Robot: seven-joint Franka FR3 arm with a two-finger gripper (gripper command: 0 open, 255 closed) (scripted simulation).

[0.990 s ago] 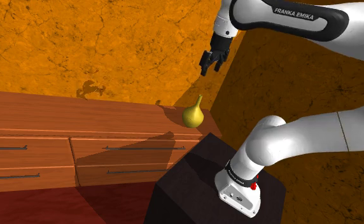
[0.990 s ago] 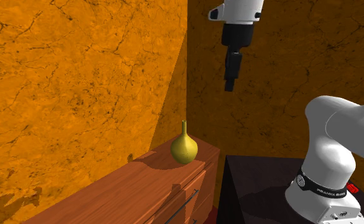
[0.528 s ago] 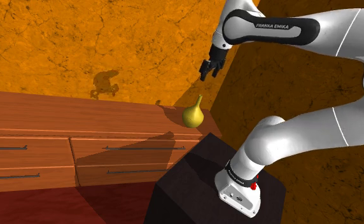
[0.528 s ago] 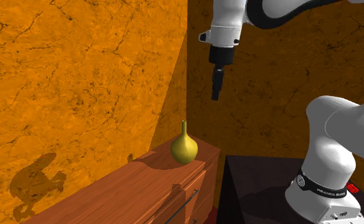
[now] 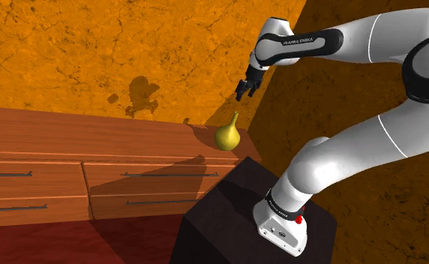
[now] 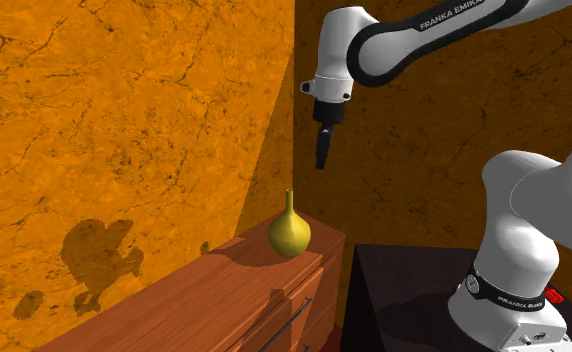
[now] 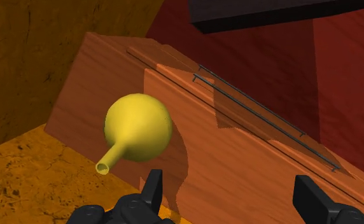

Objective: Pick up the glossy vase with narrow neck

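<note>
The gripper [image 5: 243, 91] [image 6: 321, 160] [image 7: 228, 191] had come down and in toward the corner since the moment before, and hung above the yellow vase [image 5: 228, 136] [image 6: 289, 233] [image 7: 138, 127], well clear of it. Its fingers [image 7: 153, 186] stood wide apart with nothing between them. The vase stood upright at the end of the wooden dresser [image 5: 93, 139] [image 6: 224, 292] [image 7: 251, 159] top, near where the orange walls [image 5: 93, 52] met, close to the dark stand [image 5: 220, 217].
</note>
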